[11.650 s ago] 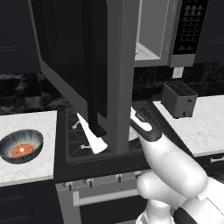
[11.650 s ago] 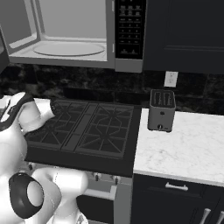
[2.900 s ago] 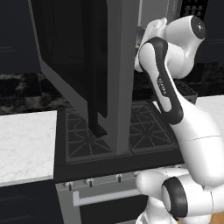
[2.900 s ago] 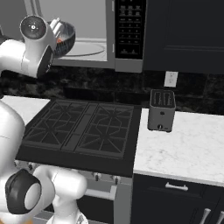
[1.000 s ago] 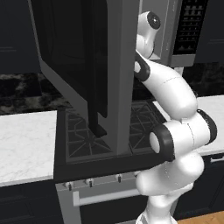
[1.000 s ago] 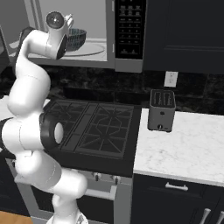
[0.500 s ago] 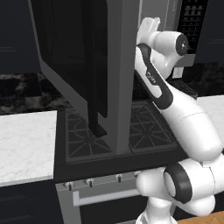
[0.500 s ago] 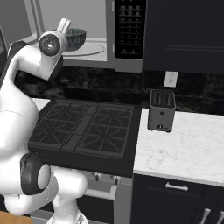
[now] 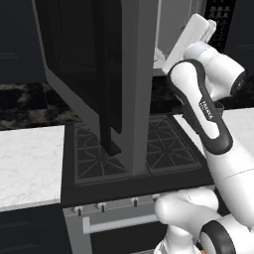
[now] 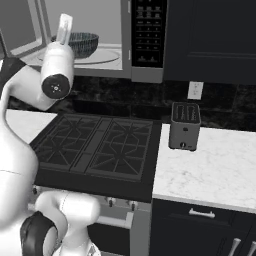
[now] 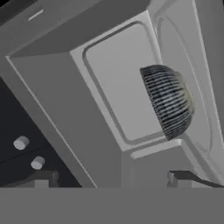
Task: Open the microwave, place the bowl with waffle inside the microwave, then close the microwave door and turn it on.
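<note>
The end effector (image 11: pixel 111 178) has its jaws wide apart, holding nothing; the bowl (image 10: pixel 79 44) sits in the microwave (image 10: pixel 112 55), door (image 9: pixel 99 79) open; the arm reads FRANKA.

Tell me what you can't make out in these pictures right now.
- Waffle: the bowl shows only its outer wall in the right base view and the hand view, so its contents stay hidden.
- Microwave interior: the open microwave door blocks most of it in the left base view.
- Button panel: labels too small to read.
</note>
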